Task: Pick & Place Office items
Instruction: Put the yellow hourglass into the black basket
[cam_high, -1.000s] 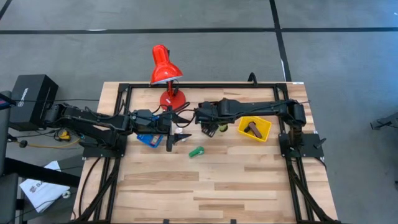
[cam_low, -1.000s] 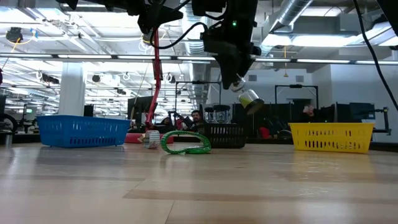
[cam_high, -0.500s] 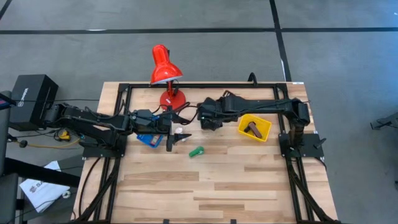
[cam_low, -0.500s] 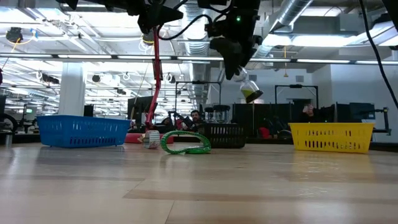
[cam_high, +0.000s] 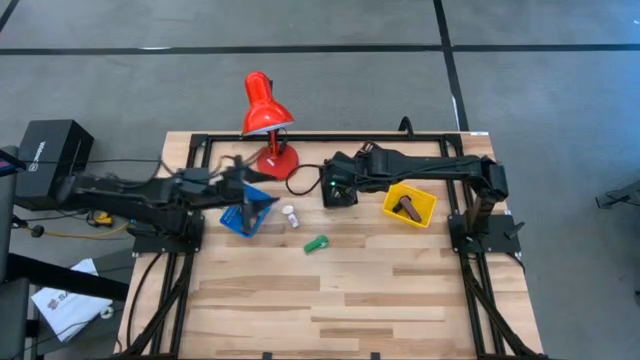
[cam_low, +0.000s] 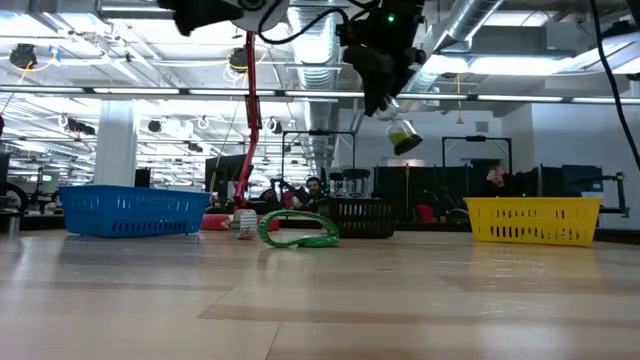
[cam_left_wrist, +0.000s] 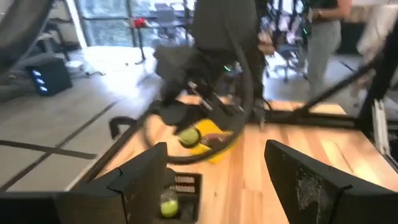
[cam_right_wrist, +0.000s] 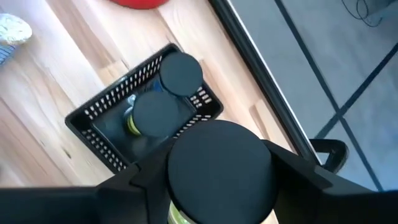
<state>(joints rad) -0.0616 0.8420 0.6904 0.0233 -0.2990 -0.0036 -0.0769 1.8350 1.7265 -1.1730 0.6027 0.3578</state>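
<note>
My right gripper (cam_high: 336, 186) hangs above the black bin (cam_right_wrist: 99, 121) and is shut on a small jar (cam_low: 403, 136) with a black round lid and yellow-green contents. Two more jars with black round lids stand in that bin. My left gripper (cam_left_wrist: 214, 180) stands open and holds nothing; in the high view it is over the blue bin (cam_high: 238, 218) at the table's left. A green clip (cam_high: 316, 243) and a small white tube (cam_high: 290, 214) lie on the table between the arms. My right gripper pinches the jar between its two fingers (cam_right_wrist: 124, 186), which stand on either side of it just under the black lid (cam_right_wrist: 221, 163). The fingers slant downward. The jar is lifted clear and tilted, high above the black bin.
A red desk lamp (cam_high: 264, 112) stands at the far edge. The yellow bin (cam_high: 409, 206) to the right holds a brown block. A black metal frame (cam_high: 330, 137) runs around the table. Bare wood lies toward the near edge.
My left gripper has drawn back toward the table's left edge and risen a little, still open; the white tube it stood over now shows. My right gripper has risen with the jar, which stays in its fingers.
</note>
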